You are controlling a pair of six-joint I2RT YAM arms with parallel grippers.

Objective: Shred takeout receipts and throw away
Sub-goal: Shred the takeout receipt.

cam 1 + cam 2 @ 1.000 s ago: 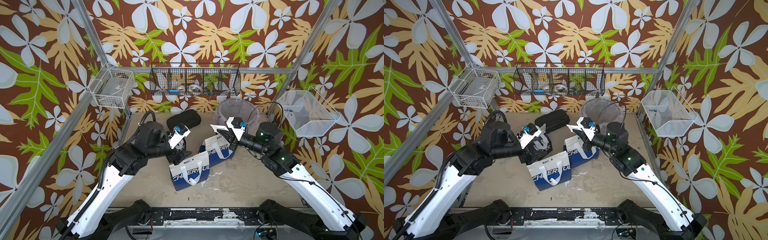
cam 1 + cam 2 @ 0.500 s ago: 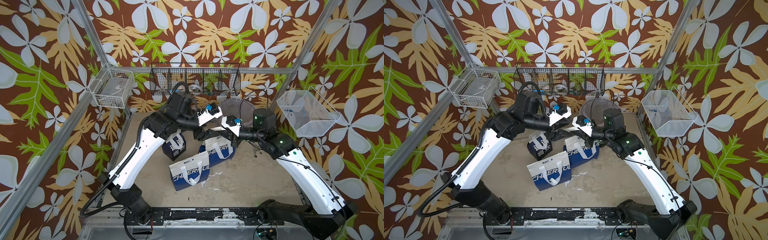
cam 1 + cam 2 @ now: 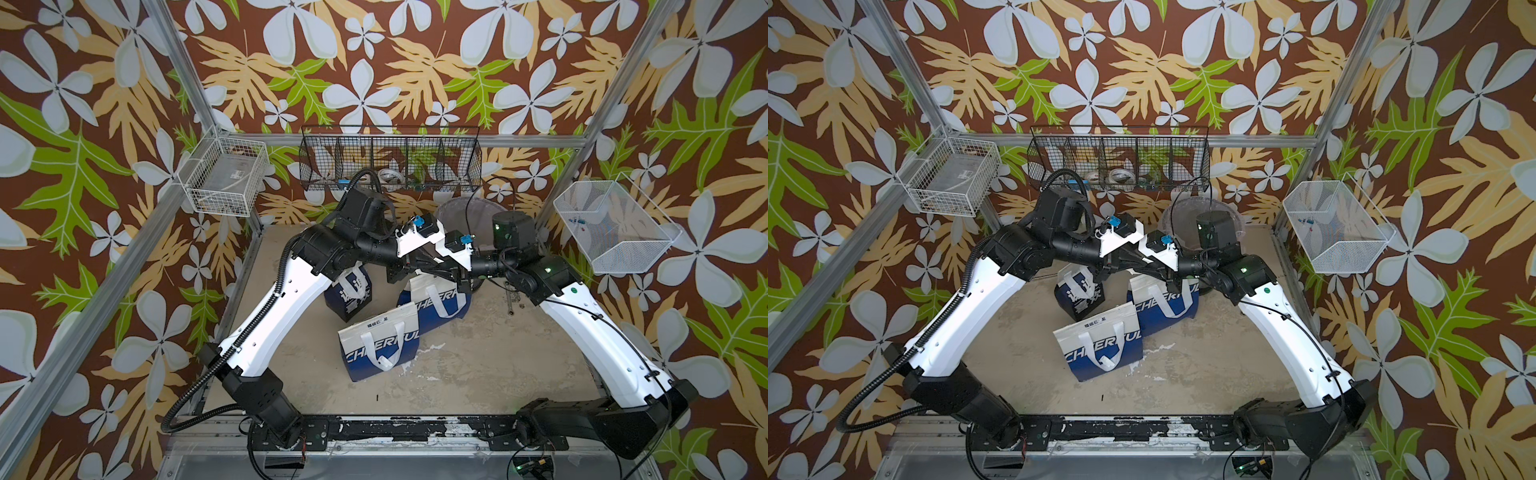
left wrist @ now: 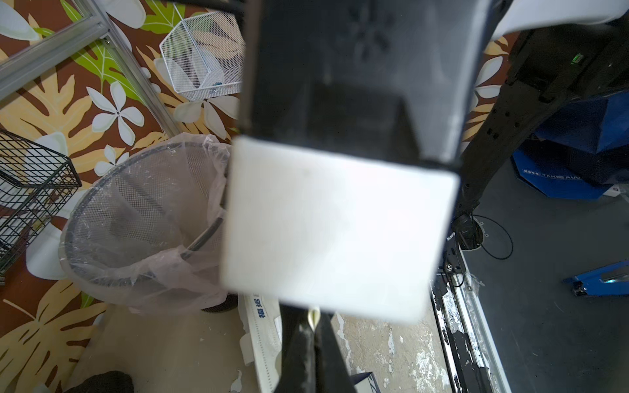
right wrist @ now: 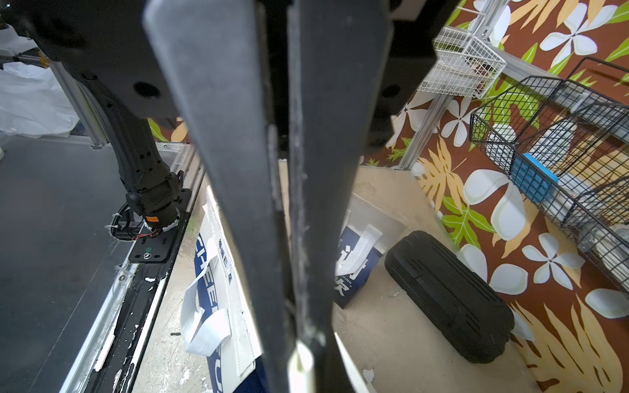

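— White slip, centre frame: where is the takeout receipt (image 4: pixel 337 231) sitting?

— It is hanging in the air just in front of the wastebasket (image 4: pixel 136 217), clear of the tabletop. It is mostly hidden in the left wrist view, where the right arm's white wrist mount is filling the middle.

— Who is holding it?

— Both arms are meeting at it. The left gripper (image 4: pixel 312 328) is pinching closed, with a pale sliver showing between its fingertips past the mount's edge. The right gripper (image 5: pixel 296 343) is clamping closed too, with a whitish edge of paper poking out at its tips.

— And from above?

— In both top views the two wrists are crossing on the near side of the wastebasket. The black fingers are hiding most of the paper there, so I cannot tell how far it is stretching between them.

— What is lying around it?

— Three blue-and-white bags (image 3: pixel 378 345) are sitting on the table (image 3: pixel 478 374), nearer the camera than the wastebasket. Two are standing right under the grippers, and the third is standing upright farther out with its white straps hanging down. A black case (image 5: pixel 449 299) is lying near the wastebasket. A clear liner (image 4: pixel 211 149) is draping over the wastebasket's mesh rim.
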